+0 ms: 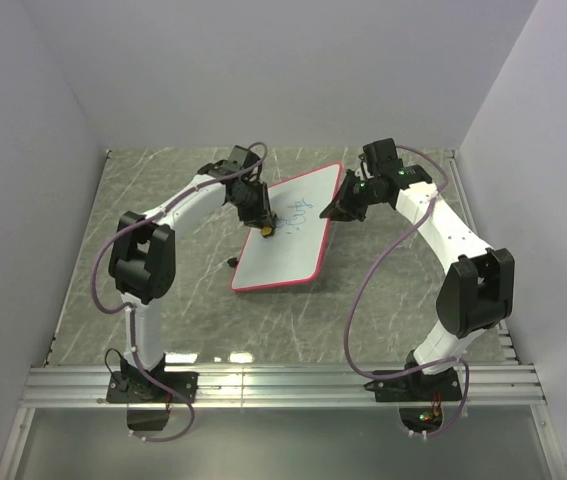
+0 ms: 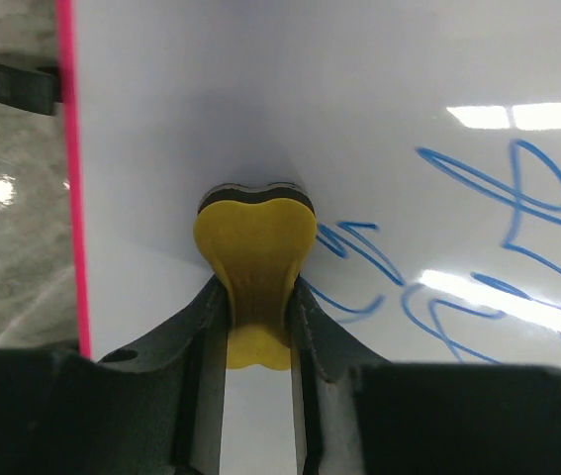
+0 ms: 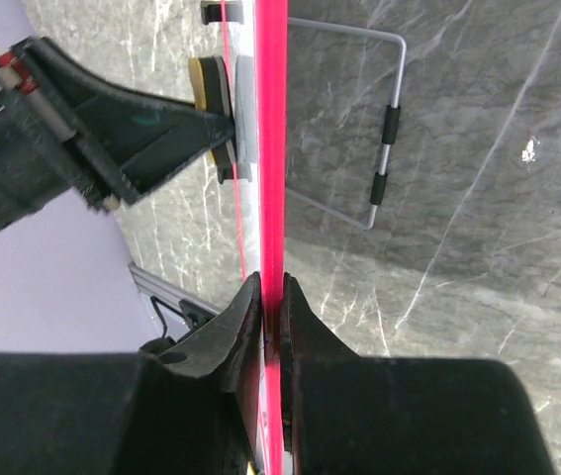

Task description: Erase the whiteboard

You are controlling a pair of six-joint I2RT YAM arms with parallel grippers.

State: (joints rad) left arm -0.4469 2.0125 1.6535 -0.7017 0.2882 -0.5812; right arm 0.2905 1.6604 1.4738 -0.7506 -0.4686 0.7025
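Observation:
The whiteboard (image 1: 285, 236), white with a red-pink frame, lies tilted on the table with blue scribbles (image 1: 303, 212) near its far end. My left gripper (image 1: 263, 226) is shut on a yellow sponge (image 2: 254, 247) and presses it flat on the board, just left of the blue scribbles (image 2: 478, 247). My right gripper (image 1: 329, 211) is shut on the board's red frame edge (image 3: 271, 148) at the right side. In the right wrist view the left gripper (image 3: 223, 134) and the sponge (image 3: 202, 84) show against the board's face.
A wire stand (image 3: 384, 148) with black sleeves juts from the board's back over the marble table (image 1: 163, 200). Black clips (image 2: 8, 84) sit on the board's left edge. Grey walls enclose the table; a metal rail (image 1: 283, 385) runs along the near edge.

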